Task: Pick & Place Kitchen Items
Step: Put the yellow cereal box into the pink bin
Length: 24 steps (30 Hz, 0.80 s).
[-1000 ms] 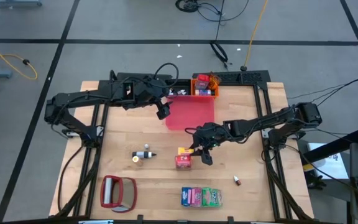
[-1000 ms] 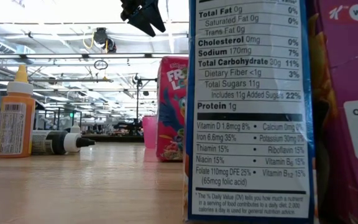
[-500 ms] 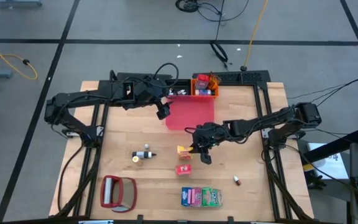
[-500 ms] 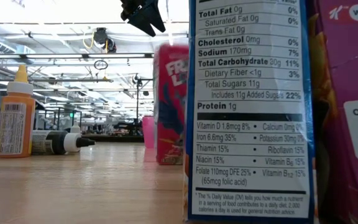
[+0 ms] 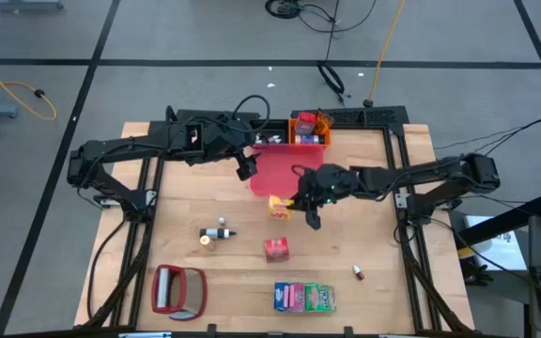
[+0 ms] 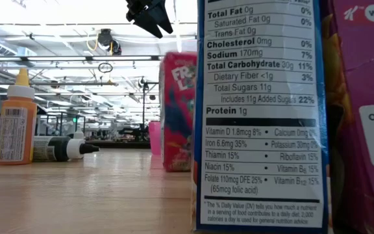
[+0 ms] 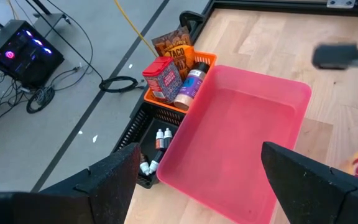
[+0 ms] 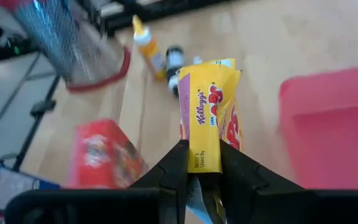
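A: Which step was I on?
B: Transport. My right gripper [image 8: 199,167] clamped the yellow Kellogg's carton [image 8: 209,118] beside the red tray's [image 5: 294,176] front edge.
A: Next?
B: Carry over tray, release. Left gripper [image 7: 201,180] hung open there.
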### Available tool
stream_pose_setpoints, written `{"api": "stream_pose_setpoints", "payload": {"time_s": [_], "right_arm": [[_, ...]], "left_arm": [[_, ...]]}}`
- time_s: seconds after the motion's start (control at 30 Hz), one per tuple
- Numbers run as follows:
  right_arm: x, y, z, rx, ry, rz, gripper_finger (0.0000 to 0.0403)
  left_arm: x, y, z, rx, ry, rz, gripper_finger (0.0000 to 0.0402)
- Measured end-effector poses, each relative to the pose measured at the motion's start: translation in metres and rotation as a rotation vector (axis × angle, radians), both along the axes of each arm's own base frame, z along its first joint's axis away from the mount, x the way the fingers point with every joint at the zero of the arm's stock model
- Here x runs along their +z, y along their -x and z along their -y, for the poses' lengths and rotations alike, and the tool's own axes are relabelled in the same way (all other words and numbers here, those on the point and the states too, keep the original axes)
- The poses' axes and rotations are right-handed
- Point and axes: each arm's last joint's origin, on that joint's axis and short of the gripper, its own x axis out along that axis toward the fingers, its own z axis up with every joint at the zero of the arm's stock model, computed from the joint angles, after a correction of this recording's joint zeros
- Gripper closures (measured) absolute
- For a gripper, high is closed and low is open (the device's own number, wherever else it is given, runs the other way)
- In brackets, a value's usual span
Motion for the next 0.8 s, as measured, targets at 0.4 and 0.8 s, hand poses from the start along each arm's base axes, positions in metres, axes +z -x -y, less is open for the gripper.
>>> {"api": "stream_pose_setpoints", "payload": {"time_s": [0.4,0.8], "right_arm": [[0.036,0.028,0.031,-0.141,0.069,0.101,0.0345],[0.037,0.052,0.064,-0.381,0.057,-0.007,0.0346]], "left_arm": [[0.000,0.000,0.000,0.003,0.003,0.002,0.0066],[0.000,0.000,0.000,0.011,0.011,0.009,0.0066]]}}
